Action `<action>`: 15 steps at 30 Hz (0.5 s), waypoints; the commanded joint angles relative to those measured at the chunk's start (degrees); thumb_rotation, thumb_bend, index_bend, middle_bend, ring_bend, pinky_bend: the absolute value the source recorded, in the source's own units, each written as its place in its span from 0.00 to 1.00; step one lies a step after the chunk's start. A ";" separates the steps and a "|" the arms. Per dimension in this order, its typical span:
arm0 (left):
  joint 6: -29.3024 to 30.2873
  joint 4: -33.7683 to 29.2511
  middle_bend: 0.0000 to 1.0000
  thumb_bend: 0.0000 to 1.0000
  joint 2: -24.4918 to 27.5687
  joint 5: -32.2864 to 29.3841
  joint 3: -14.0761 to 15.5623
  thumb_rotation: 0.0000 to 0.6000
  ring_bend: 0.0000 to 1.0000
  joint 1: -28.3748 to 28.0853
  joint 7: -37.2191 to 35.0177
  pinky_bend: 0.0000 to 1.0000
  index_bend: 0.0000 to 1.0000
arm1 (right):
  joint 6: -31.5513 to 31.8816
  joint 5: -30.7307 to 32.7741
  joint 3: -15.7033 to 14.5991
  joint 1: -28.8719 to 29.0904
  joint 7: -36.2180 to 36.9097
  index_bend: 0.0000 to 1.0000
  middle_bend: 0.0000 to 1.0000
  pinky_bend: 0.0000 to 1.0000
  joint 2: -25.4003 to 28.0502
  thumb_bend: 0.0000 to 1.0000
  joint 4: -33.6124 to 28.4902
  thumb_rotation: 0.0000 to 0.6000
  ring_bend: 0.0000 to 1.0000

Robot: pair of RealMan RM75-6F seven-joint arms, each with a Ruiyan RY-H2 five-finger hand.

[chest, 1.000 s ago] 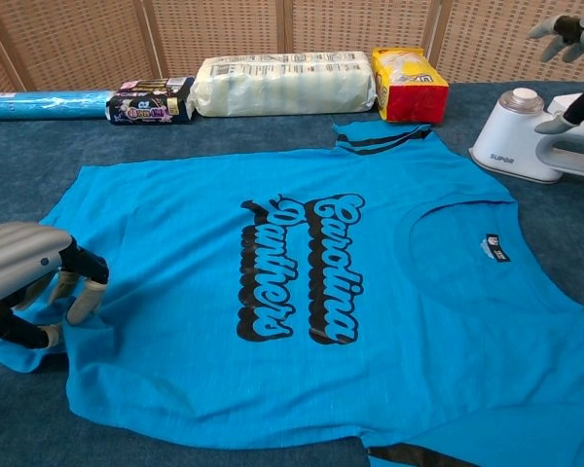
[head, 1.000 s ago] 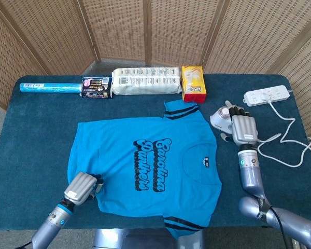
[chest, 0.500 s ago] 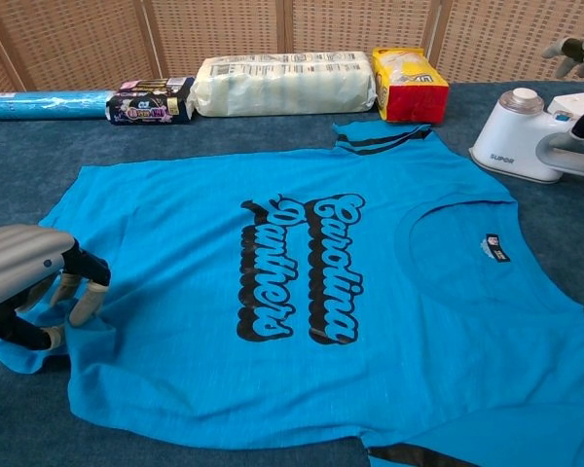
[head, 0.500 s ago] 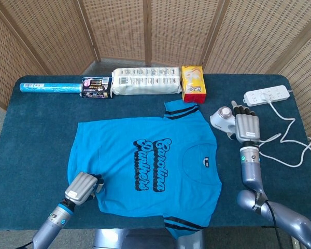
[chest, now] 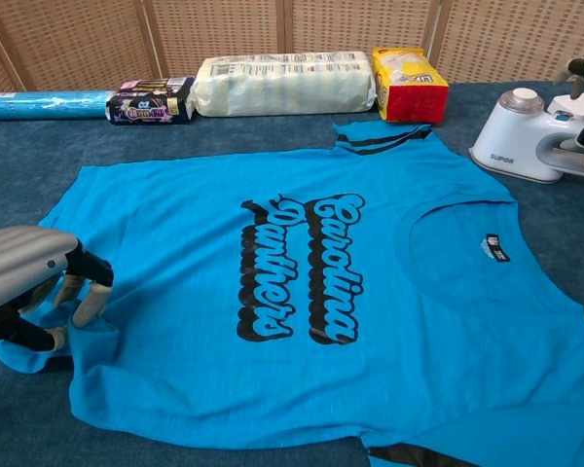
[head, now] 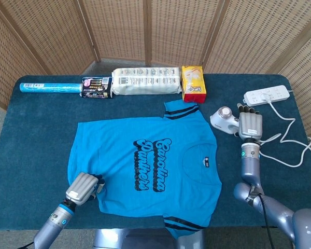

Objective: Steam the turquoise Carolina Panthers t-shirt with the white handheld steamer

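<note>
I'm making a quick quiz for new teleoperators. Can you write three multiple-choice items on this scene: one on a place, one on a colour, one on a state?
1. Where is the steamer?
A. On the shirt's print
B. On the table beside the shirt's collar end
C. By the blue roll

2. What colour are the shirt's sleeve stripes?
A. Black
B. White
C. Red

3. What is the left hand doing?
A. Lifting the steamer
B. Hovering over the power strip
C. Holding the shirt's hem corner

Key: B, it stands off the cloth near the right hand; A, dark bands edge both sleeves; C, its fingers sit on bunched cloth.
</note>
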 commanded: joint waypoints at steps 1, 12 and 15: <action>0.04 -0.09 0.69 0.42 0.04 -0.05 0.01 1.00 0.65 -0.03 0.03 0.72 0.72 | -0.46 -0.22 0.51 0.70 1.23 0.23 0.31 0.40 -1.61 0.34 2.36 0.99 0.33; 0.01 0.08 0.69 0.42 -0.06 -0.25 0.18 1.00 0.65 -0.30 -0.28 0.72 0.72 | -1.68 -1.20 0.23 0.60 2.00 0.26 0.34 0.41 -4.87 0.39 8.49 0.99 0.36; 0.03 0.16 0.69 0.42 -0.07 -0.32 0.21 1.00 0.65 -0.34 -0.40 0.72 0.72 | -1.94 -1.73 0.17 0.83 2.01 0.27 0.35 0.41 -5.72 0.39 9.95 0.99 0.36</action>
